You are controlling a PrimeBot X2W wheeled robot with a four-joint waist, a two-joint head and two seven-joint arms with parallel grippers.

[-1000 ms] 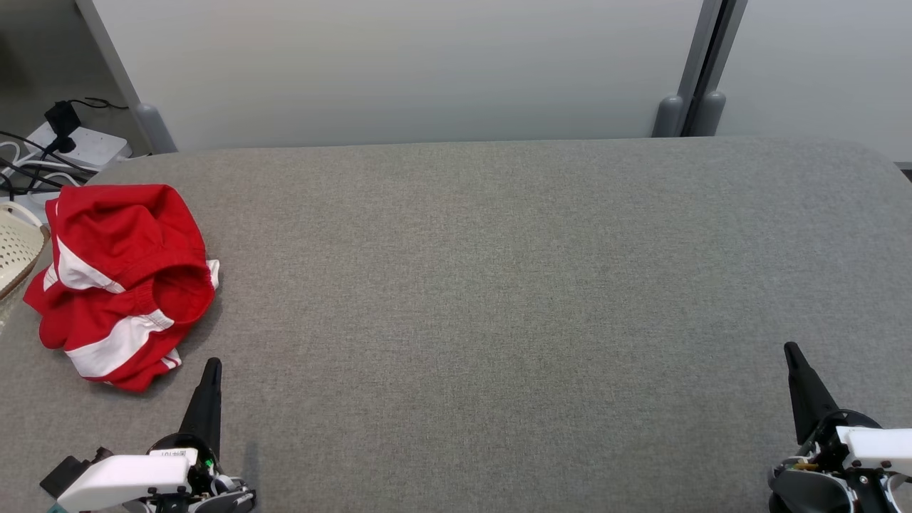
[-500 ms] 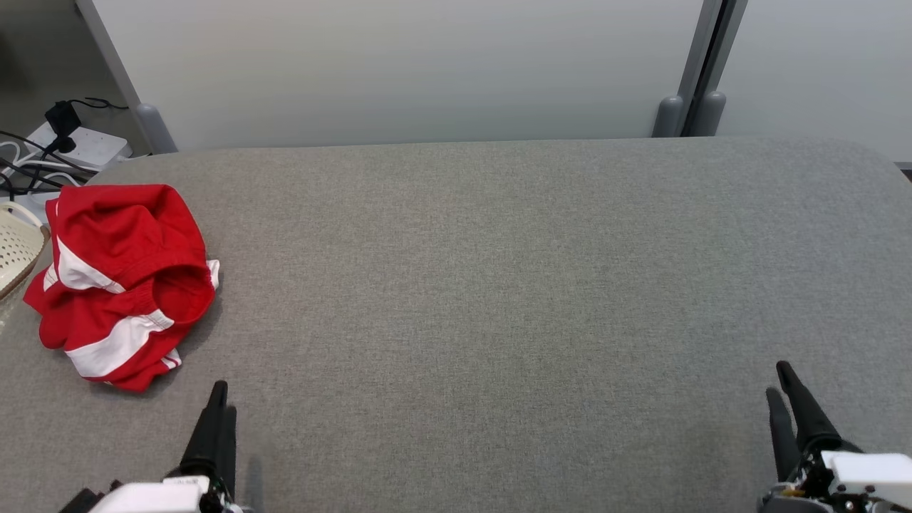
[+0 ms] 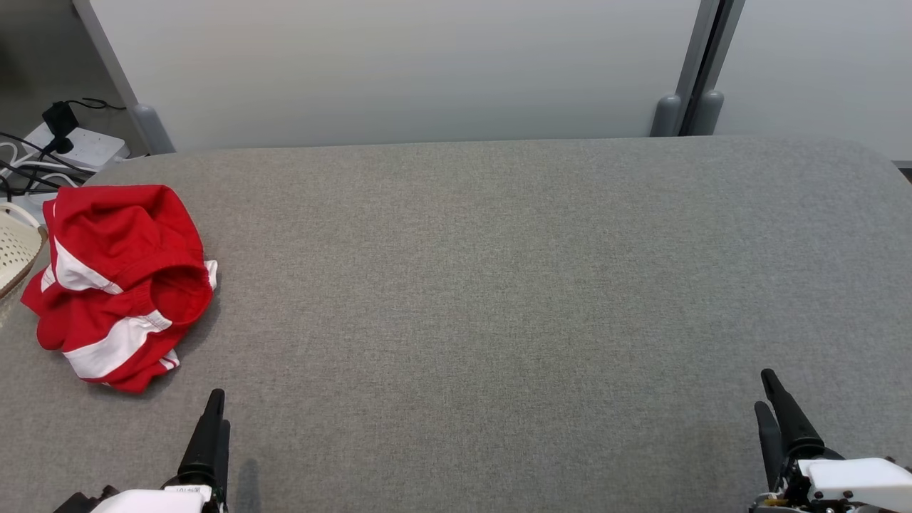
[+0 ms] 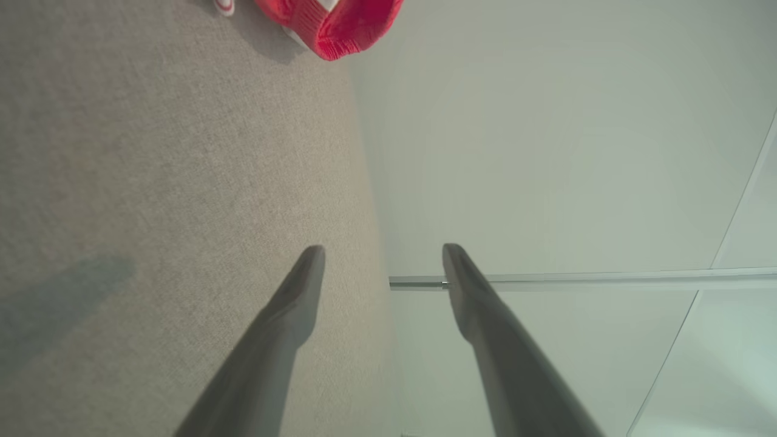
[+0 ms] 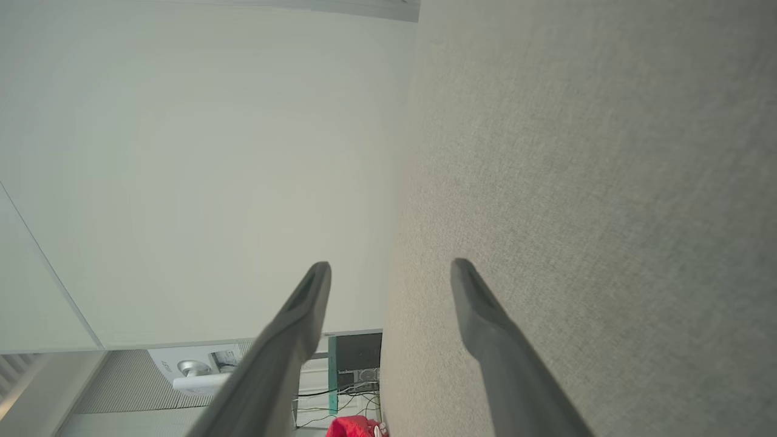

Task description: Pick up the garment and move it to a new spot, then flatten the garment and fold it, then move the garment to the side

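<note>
A crumpled red garment with white stripes (image 3: 117, 281) lies in a heap at the far left of the grey table (image 3: 499, 285). Its edge also shows at the top of the left wrist view as a red garment (image 4: 331, 21), and as a small red garment (image 5: 355, 426) at the bottom of the right wrist view. My left gripper (image 3: 214, 413) hovers low near the front edge, just right of and below the heap, open and holding nothing; the same left gripper (image 4: 382, 252) has a clear gap between its fingers. At the front right, my right gripper (image 3: 766, 392) is open and apart from the garment.
A cream perforated basket (image 3: 14, 249) sits at the table's left edge beside the garment. A power strip with cables (image 3: 71, 146) lies behind it on the floor. A pale wall panel (image 3: 399, 64) and grey posts (image 3: 684, 107) stand behind the table.
Both grippers have drawn back toward the front edge. The right gripper now shows two separate fingers. The garment has not moved.
</note>
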